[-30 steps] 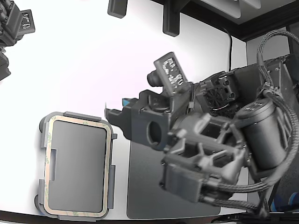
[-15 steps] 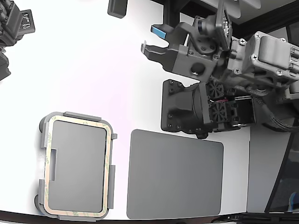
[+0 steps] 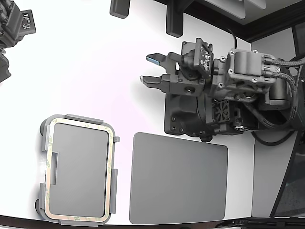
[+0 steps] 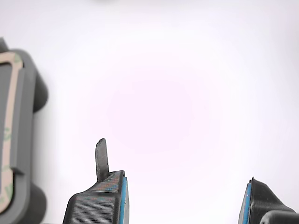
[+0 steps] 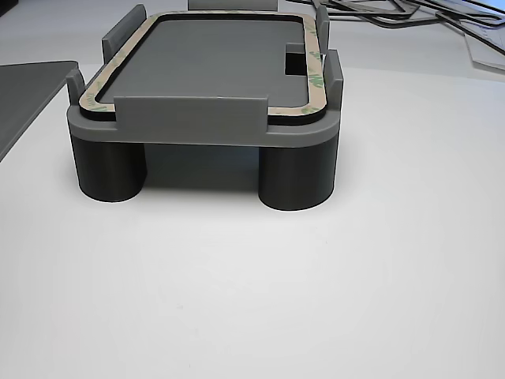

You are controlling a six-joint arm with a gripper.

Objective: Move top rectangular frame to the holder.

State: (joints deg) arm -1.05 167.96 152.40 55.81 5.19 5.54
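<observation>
The beige-tan rectangular frame (image 3: pixel 111 176) with greenish mottling lies flat in the light grey holder (image 3: pixel 83 118) at the exterior view's lower left, inside the raised tabs. The other view shows the frame (image 5: pixel 314 71) seated on the holder (image 5: pixel 189 118), which stands on round legs. My gripper (image 3: pixel 145 69) is open and empty, well away at the exterior view's upper middle, with its fingers pointing toward the view's left. In the wrist view the gripper (image 4: pixel 183 198) holds nothing between its blue-padded fingers (image 4: pixel 110 198), and the holder (image 4: pixel 30 93) with the frame (image 4: pixel 18 79) shows at the picture's edge.
A solid dark grey mat (image 3: pixel 178 179) lies beside the holder and also shows in the other view (image 5: pixel 24 87). My arm's black base (image 3: pixel 190 114) stands just behind the mat. A second dark device (image 3: pixel 14 28) sits at the exterior view's top left. Black brackets (image 3: pixel 174 21) stand at the back edge.
My arm has swung up from over the mat, close to the holder, to the exterior view's upper right. The gripper stayed open and empty. The frame in the holder has not moved.
</observation>
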